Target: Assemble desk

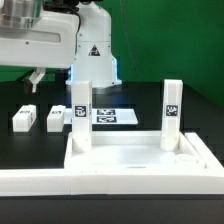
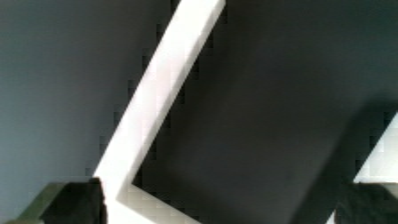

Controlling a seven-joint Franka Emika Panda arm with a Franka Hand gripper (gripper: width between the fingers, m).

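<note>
The fingers (image 1: pixel 38 75) hang spread and, as far as the blurred wrist view tells, empty. They are left of the desk top (image 1: pixel 140 160), above the white frame's corner. I'd come down squarely and grip a loose leg's long sides.

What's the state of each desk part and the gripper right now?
desk top: flat on the table, rim up.
standing legs: upright at the top's far corners.
loose legs: lying on the table, apart from the top.
gripper: open, empty, above the table.
marker board: flat on the table.
</note>
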